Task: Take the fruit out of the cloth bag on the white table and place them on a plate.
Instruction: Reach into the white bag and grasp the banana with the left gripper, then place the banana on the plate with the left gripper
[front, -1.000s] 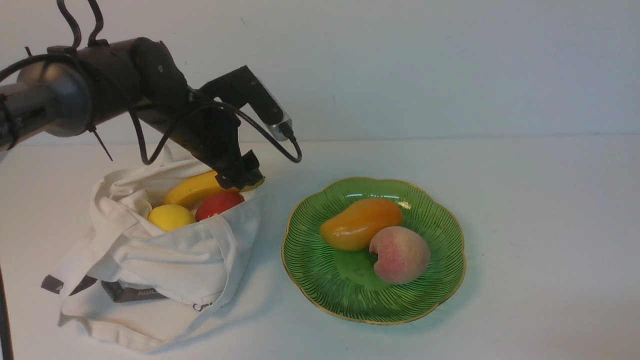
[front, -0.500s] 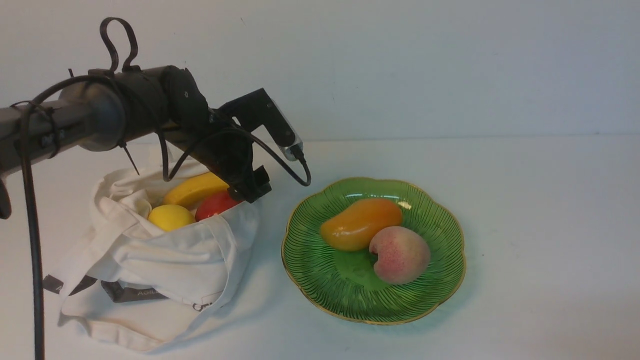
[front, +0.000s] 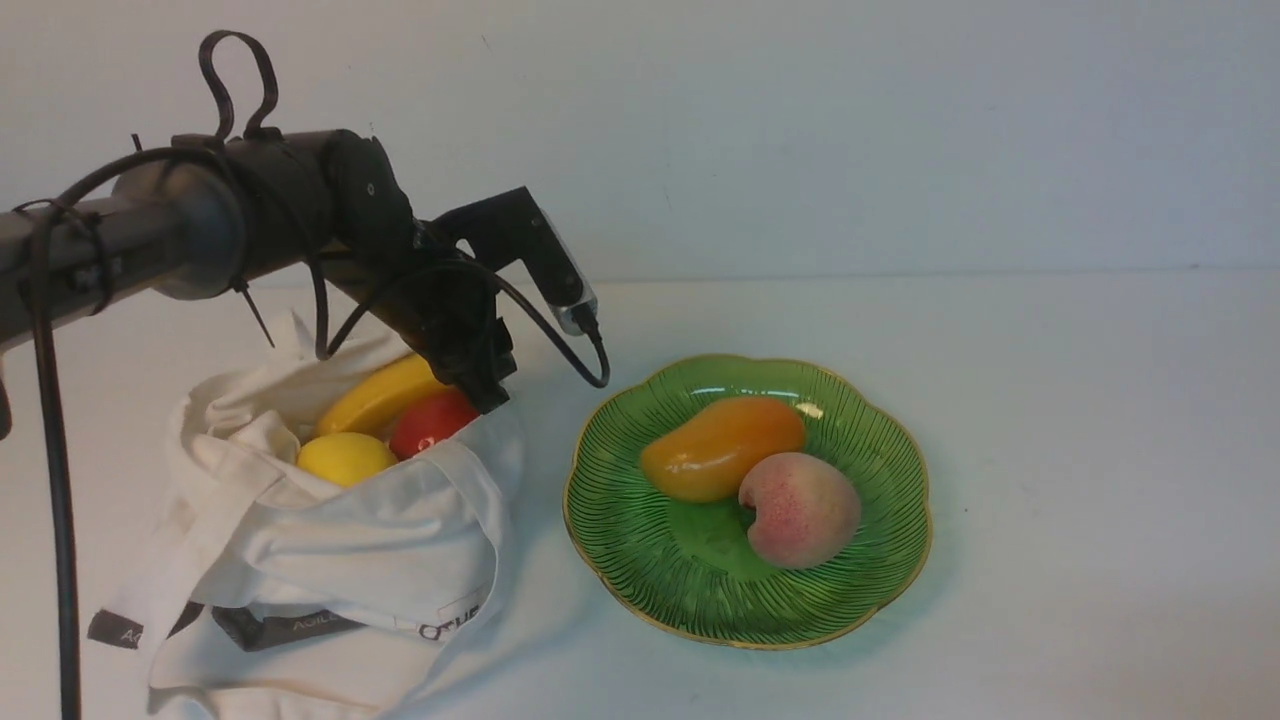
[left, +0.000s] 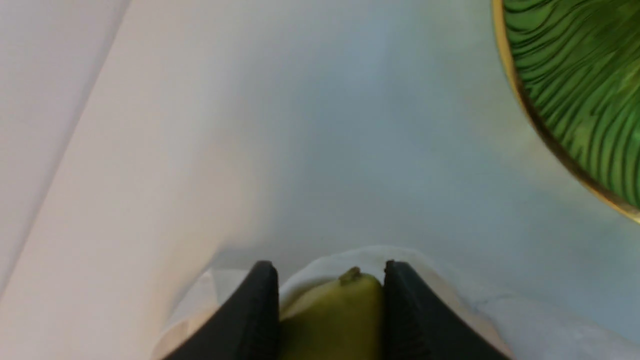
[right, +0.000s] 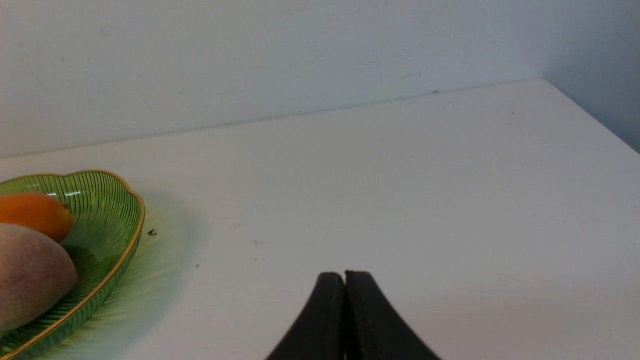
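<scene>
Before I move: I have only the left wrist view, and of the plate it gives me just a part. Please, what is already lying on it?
Observer: In the front view, the plate holds two fruits, a smooth orange one and a fuzzy pink one.

Operator: Thank you. And beside the banana, which fruits are remaining in the bag, as you can see?

Observer: At the mouth of the cloth bag I see a yellow lemon and a round red fruit.
</scene>
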